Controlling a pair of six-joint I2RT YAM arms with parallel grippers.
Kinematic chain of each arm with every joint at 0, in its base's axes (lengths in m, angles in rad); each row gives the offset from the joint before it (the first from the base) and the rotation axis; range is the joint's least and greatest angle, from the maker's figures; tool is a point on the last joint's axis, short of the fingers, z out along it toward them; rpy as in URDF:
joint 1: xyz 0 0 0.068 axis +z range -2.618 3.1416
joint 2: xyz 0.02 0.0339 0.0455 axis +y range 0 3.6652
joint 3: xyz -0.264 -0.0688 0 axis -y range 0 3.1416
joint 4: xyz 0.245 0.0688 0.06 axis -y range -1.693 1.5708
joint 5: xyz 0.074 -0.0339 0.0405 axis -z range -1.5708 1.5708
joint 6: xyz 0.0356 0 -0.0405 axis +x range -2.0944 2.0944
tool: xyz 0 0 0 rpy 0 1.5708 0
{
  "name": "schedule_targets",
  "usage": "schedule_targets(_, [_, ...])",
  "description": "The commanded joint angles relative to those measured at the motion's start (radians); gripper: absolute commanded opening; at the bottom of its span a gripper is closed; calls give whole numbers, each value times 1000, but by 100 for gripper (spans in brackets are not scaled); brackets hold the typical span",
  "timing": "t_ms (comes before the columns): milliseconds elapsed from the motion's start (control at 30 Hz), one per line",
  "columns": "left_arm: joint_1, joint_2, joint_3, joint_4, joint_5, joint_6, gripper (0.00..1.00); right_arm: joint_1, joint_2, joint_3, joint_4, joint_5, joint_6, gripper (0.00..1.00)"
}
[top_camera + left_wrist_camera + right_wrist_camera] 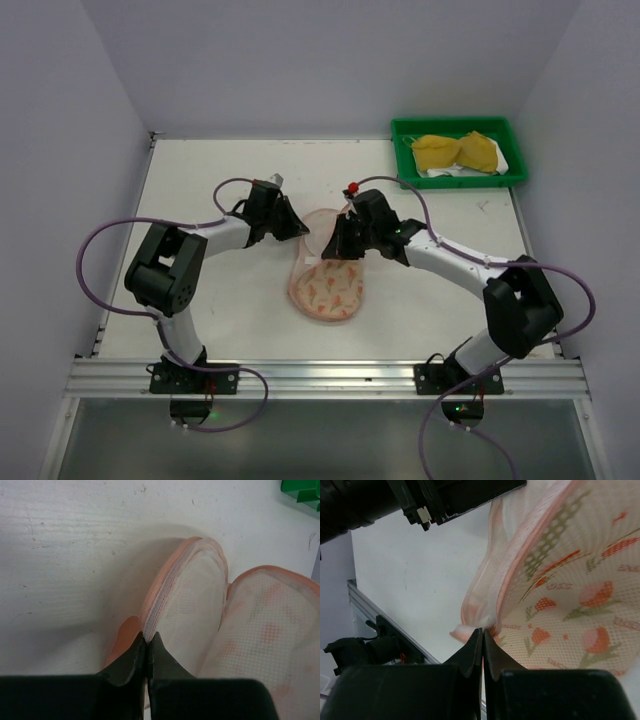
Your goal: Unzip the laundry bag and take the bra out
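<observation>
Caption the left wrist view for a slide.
Left gripper pinching the pink rim of the laundry bag, pale lining exposed, on a white table.

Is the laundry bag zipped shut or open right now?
Open, at least partly: the laundry bag shows its pink rim parted and pale lining exposed. The left gripper and right gripper each pinch its edge.
</observation>
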Motion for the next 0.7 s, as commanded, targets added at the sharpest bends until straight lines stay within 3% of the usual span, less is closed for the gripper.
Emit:
schedule_targets(0, [-5, -10, -12, 71, 17, -6, 0, 43, 67, 37, 110, -39, 34, 0])
schedule_targets(133, [-5, -11, -17, 55, 20, 17, 4, 61, 125, 43, 141, -65, 27, 0])
schedule_targets(233, [-5, -22, -31, 57, 18, 22, 23, 67, 167, 58, 136, -75, 11, 7])
schedule_targets(267, [-4, -33, -35, 54, 15, 25, 32, 67, 170, 63, 133, -75, 4, 17])
schedule_targets(367, [1, -69, -34, 22, -15, 45, 45, 67, 141, 85, 95, -59, -31, 36])
schedule_targets(400, [3, -82, -28, -6, -28, 53, 56, 67, 105, 91, 63, -32, -58, 52])
schedule_targets(433, [6, -94, -25, -20, -53, 59, 62, 67, 84, 103, 44, -16, -72, 60])
schedule_targets(467, [13, -120, -25, -34, -66, 76, 75, 66, 63, 111, 28, 3, -84, 67])
schedule_targets(500, [21, -132, -22, -53, -80, 85, 79, 66, 41, 118, -5, 54, -118, 78])
schedule_targets(667, [99, -226, -23, -175, -144, 131, 91, 49, -97, 173, -109, 210, -203, 98])
